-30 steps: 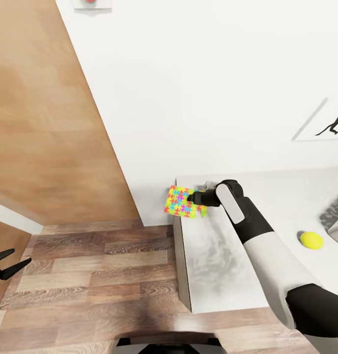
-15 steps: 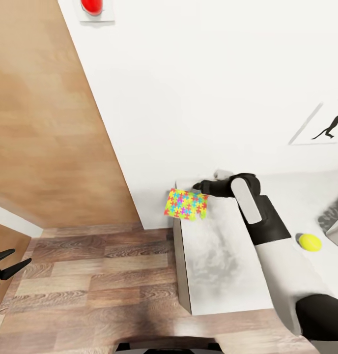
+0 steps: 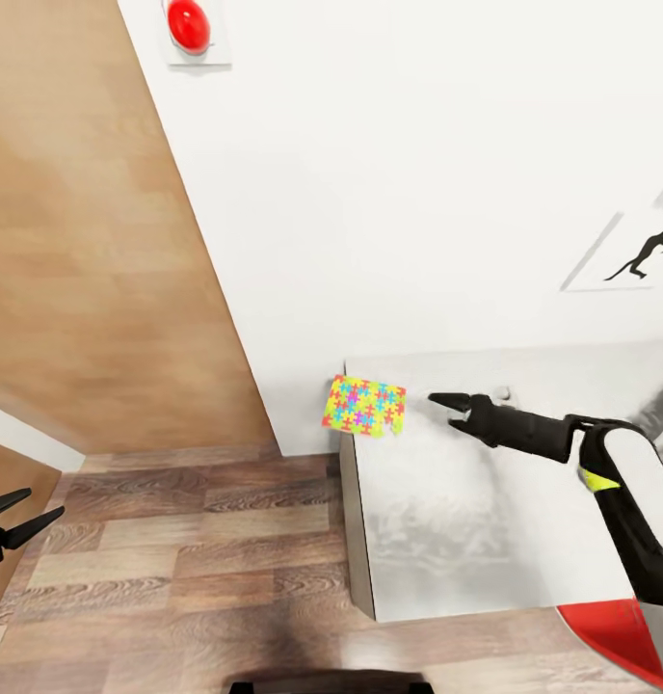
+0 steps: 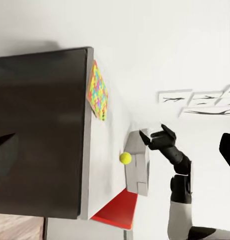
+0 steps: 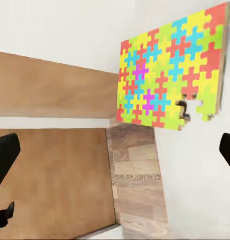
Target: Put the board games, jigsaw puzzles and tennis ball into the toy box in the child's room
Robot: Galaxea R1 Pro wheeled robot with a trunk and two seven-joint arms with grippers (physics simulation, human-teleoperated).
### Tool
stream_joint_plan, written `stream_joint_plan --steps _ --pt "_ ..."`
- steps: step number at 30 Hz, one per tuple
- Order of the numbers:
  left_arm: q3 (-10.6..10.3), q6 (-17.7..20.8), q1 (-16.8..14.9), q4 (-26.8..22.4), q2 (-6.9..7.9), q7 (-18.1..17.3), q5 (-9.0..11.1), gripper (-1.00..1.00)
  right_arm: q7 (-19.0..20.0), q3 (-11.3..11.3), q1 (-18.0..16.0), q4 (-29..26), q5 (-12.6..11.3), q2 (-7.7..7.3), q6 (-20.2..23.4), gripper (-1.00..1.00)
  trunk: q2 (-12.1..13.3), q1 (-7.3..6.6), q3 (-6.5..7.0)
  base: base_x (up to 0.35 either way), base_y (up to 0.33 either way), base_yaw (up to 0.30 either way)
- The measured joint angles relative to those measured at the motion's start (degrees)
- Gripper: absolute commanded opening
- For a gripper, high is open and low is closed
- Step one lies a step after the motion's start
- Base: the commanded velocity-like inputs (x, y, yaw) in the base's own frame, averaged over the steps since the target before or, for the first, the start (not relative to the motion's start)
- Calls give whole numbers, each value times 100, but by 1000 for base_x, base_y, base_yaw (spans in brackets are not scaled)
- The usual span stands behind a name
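The thin multicoloured jigsaw slab (image 3: 364, 406) lies on the light grey desk top (image 3: 486, 540), overhanging its corner. The black right gripper (image 3: 446, 406) hovers just beside it, jaws apart, empty. The black left gripper (image 3: 21, 513) hangs over the wood-plank floor (image 3: 177, 559), its 2 fingers spread.

White wall (image 3: 389, 173), wood-plank floor (image 3: 177, 569)

Just beyond the black right gripper (image 3: 454, 406), the jigsaw puzzle (image 3: 364, 406) is a patchwork of yellow, red, green, blue and purple interlocking pieces. Under both lies the mottled light grey table (image 3: 466, 520). Behind the gripper sit the yellow-green tennis ball (image 4: 125, 158) and a flat red sheet (image 4: 116, 211).
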Motion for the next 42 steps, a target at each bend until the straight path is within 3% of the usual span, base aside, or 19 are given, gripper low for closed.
stream_joint_plan --steps 2,3,5,6,9,10,13,15,18,20,24,27,28,32,34,36,37,40,42 --pt "-6 0 -1 -3 -5 0 -1 100 456 -264 374 -24 -312 -70 -1 100 0 0 19 0 0 0" --pt "-11 0 0 -6 -7 2 0 100 1031 -526 731 -41 -481 -109 -3 100 0 0 28 0 0 0" --pt "-21 0 -1 -9 -9 4 -1 100 1662 -782 1118 -55 -672 -132 -7 100 0 0 46 0 0 0" --pt "-28 0 0 -16 -13 6 0 100 2294 -997 1480 -65 -792 -141 -7 100 -1 0 55 0 0 0" --pt "-35 -4 -1 -44 -21 10 -1 100 3344 -1300 2072 -72 -850 -144 -2 100 0 0 83 0 0 0" --pt "-37 -6 0 -63 -27 13 0 100 3954 -1504 2426 -74 -850 -139 -2 100 -1 0 92 0 0 0" --pt "-59 -58 0 -86 -38 19 -1 100 4963 -1892 3070 -77 -787 -67 -4 100 -1 0 121 0 0 0" --pt "-101 -155 -2 -92 -51 20 -2 100 5342 -2054 3334 -77 -715 27 -5 100 0 1 140 0 0 0" --pt "-269 -364 -10 -101 -89 28 1 100 5990 -2411 3716 -74 -391 388 -1 100 0 0 167 0 0 0" --pt "-447 -454 -41 -106 -112 42 3 100 6210 -2549 3791 -75 -231 539 -5 100 0 1 186 0 0 0" --pt "-687 -525 -77 -147 -169 111 3 100 6723 -2798 3878 -74 213 791 -3 100 0 1 220 0 0 0" --pt "-776 -530 -116 -238 -243 219 -1 100 7026 -2897 3899 -74 519 860 -61 100 0 1 233 0 0 0" --pt "-821 -519 -152 -309 -326 348 -6 100 7241 -2936 3906 -74 694 873 -174 100 0 1 235 0 0 0" --pt "-891 -480 -280 -426 -589 799 -35 100 7805 -3008 3921 -74 954 854 -506 100 0 1 241 0 0 0" --pt "-938 -374 -591 -457 -954 1450 -64 100 8383 -3058 3930 -73 1240 832 -850 100 1 2 242 0 0 0" --pt "-975 -281 -802 -433 -1166 1815 -80 100 8627 -3076 3933 -73 1476 807 -983 100 1 2 242 0 0 0" --pt "-1035 -177 -997 -379 -1345 2147 -115 100 8827 -3090 3934 -73 1736 773 -1067 100 1 2 242 0 0 0" --pt "-1196 -39 -1361 -195 -1597 2637 -247 100 9169 -3108 3935 -73 2202 740 -1168 100 1 2 243 0 0 0" --pt "-1280 -7 -1526 -108 -1676 2779 -327 100 9318 -3114 3936 -73 2350 743 -1203 100 1 2 243 0 0 0"
